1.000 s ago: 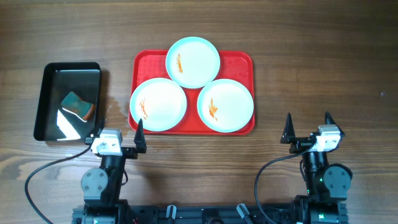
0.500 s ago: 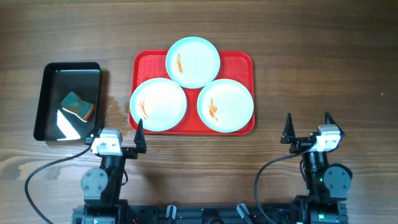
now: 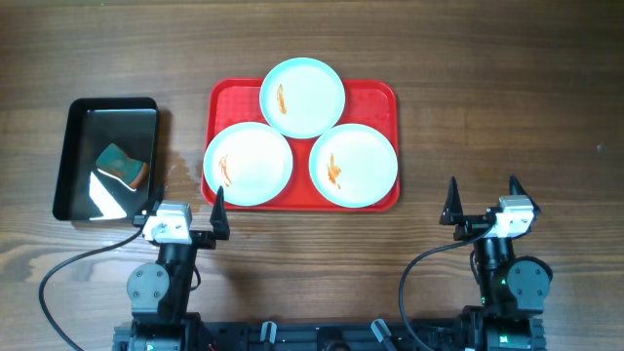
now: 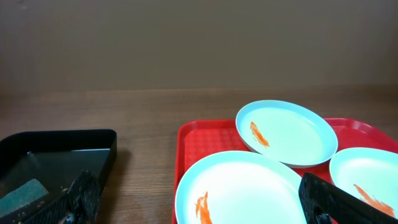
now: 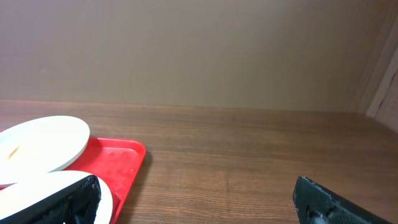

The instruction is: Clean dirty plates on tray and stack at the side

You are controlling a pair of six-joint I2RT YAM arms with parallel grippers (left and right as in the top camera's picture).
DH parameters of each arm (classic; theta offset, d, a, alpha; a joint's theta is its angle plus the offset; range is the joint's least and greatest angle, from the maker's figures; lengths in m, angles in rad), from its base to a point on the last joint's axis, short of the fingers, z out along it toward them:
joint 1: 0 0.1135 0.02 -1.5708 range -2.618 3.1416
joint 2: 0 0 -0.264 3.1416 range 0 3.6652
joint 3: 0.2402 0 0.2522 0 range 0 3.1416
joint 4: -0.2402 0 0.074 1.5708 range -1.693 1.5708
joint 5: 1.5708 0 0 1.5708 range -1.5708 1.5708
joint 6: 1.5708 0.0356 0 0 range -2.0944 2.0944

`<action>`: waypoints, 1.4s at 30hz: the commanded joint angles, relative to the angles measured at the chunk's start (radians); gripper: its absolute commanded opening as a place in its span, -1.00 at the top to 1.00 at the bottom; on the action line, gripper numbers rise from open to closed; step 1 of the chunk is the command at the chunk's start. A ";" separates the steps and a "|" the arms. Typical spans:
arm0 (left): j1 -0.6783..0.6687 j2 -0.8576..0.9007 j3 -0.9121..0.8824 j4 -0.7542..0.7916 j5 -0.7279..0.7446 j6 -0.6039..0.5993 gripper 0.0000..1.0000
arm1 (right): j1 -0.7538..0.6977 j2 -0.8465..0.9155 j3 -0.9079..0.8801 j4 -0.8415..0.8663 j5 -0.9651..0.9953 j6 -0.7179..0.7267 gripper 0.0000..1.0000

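Note:
Three pale mint-white plates lie on the red tray [image 3: 375, 97]: one at the back [image 3: 302, 97], one front left [image 3: 248, 163], one front right [image 3: 353, 165]. Each has an orange-red sauce smear. My left gripper [image 3: 185, 208] is open and empty, just in front of the tray's left corner. My right gripper [image 3: 483, 197] is open and empty, right of the tray. In the left wrist view the front-left plate [image 4: 239, 186] and the back plate [image 4: 286, 132] lie ahead. The right wrist view shows the tray's right corner [image 5: 121, 158] and two plate edges.
A glossy black basin [image 3: 70, 161] stands left of the tray and holds a teal and orange sponge [image 3: 122, 167]. It also shows in the left wrist view [image 4: 37, 155]. Bare wooden table [image 3: 507, 97] lies right of the tray.

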 commanded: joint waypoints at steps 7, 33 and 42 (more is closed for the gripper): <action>0.002 -0.008 -0.009 0.104 0.751 -0.394 -1.00 | -0.002 -0.010 -0.002 0.002 0.010 0.018 -1.00; 0.134 1.343 1.384 -0.824 0.066 -0.399 -1.00 | -0.002 -0.010 -0.002 0.002 0.010 0.018 -0.99; 0.441 1.526 1.384 -0.844 -0.144 -0.613 -1.00 | -0.002 -0.010 -0.002 0.002 0.010 0.018 -0.99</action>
